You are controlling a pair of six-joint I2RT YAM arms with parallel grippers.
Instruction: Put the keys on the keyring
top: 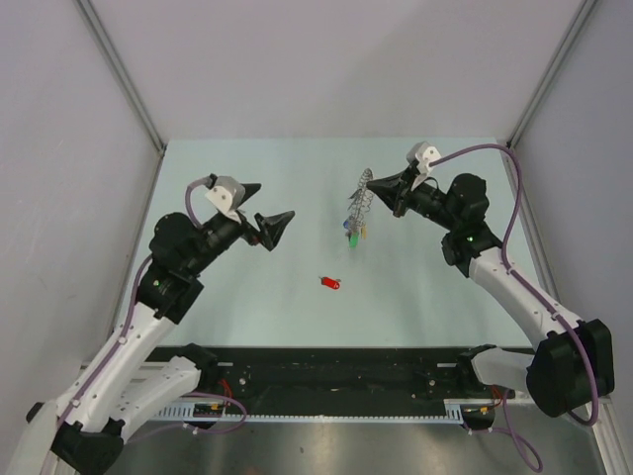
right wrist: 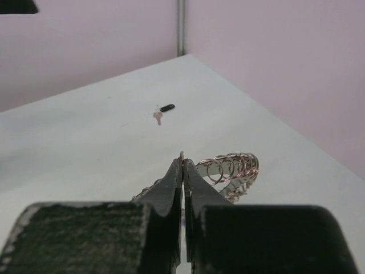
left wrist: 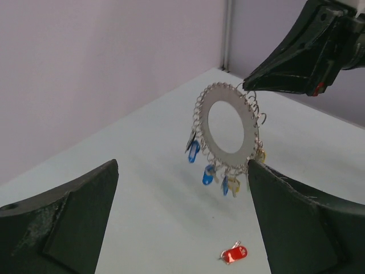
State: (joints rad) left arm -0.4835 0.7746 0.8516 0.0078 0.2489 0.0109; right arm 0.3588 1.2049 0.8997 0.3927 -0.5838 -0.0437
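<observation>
The keyring point(top: 362, 201) is a flat silver ring fringed with small rings, and blue, yellow and green-headed keys point(top: 354, 234) hang from its lower side. My right gripper point(top: 376, 186) is shut on its top edge and holds it above the table. In the left wrist view the keyring point(left wrist: 249, 128) faces the camera, with the right gripper point(left wrist: 250, 85) pinching its upper right. In the right wrist view the shut gripper point(right wrist: 182, 164) hides most of the keyring point(right wrist: 235, 167). The red-headed key point(top: 329, 283) lies loose on the table, also in the left wrist view point(left wrist: 234, 253). My left gripper point(top: 265, 212) is open and empty, left of the ring.
A small dark-headed key point(right wrist: 165, 108) lies far off on the table in the right wrist view. Grey walls close in the pale green table point(top: 247, 297) on three sides. The arm bases and a black rail point(top: 336, 381) run along the near edge.
</observation>
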